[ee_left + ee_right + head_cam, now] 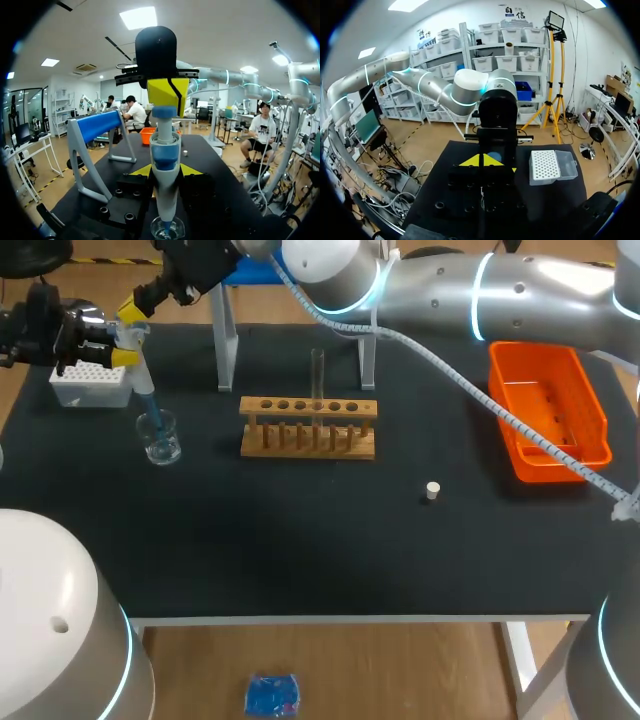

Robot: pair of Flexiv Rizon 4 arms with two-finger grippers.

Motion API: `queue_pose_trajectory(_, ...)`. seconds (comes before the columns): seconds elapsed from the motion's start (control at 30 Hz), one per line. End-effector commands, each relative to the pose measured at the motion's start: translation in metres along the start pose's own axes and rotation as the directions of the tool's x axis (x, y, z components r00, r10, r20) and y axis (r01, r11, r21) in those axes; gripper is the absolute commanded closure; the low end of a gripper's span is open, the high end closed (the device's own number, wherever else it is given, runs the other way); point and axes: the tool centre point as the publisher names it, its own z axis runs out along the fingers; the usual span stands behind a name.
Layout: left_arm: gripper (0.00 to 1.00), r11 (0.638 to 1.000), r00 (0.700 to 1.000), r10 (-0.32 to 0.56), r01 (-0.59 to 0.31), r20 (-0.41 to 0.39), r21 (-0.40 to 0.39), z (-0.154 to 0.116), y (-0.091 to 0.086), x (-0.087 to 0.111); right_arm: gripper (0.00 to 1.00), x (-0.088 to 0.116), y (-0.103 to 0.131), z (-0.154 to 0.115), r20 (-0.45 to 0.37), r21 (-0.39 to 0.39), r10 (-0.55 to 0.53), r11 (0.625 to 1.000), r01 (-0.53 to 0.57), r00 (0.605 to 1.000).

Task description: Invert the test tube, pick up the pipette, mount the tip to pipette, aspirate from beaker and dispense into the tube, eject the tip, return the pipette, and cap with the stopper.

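My left end effector [124,356], upper left: clamped on pipette [143,380], tip [153,418] dipped in beaker [161,440]. My right end effector [133,308]: fingers closed together, resting atop pipette. Test tube [318,375]: upright in wooden rack [308,430], mid-frame.

- Black table [300,540] carries everything.
- Wooden rack [308,427] stands near the middle of the table, toward its far side.
- Glass beaker [161,439] stands left of the rack.
- White tip box [90,388] sits further left and behind the beaker.
- White-legged stand [227,345] straddles the table just behind the rack.
- Orange tray [545,410] lies well to the rack's right.
- Small white stopper [432,490] lies in front of the rack's right end.
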Motion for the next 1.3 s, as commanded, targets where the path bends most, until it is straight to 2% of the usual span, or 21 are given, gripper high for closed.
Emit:
queue_pose_trajectory(0.03, 1.0, 1.0, 1.0, 0.001, -0.001, -0.006, 0.001, -0.001, 0.0, -0.001, 1.0, -0.004, -0.002, 0.003, -0.004, 0.004, 0.003, 1.0, -0.003, 1.0)
queue_pose_trajectory(0.3, 1.0, 1.0, 1.0, 0.001, -0.001, -0.006, 0.001, -0.001, 0.0, -0.001, 1.0, -0.004, -0.004, 0.004, -0.005, 0.006, 0.011, 1.0, -0.011, 1.0)
queue_pose_trajectory(0.77, 1.0, 1.0, 1.0, 0.001, -0.001, -0.006, 0.001, -0.001, 0.0, -0.001, 1.0, 0.0, 0.017, -0.011, 0.013, -0.038, -0.028, 0.999, 0.029, 1.0)
queue_pose_trajectory(1.3, 1.0, 1.0, 1.0, 0.001, -0.001, -0.006, 0.001, -0.001, 0.0, -0.001, 1.0, -0.009, 0.02, -0.004, 0.008, -0.03, -0.036, 0.999, 0.037, 0.999)
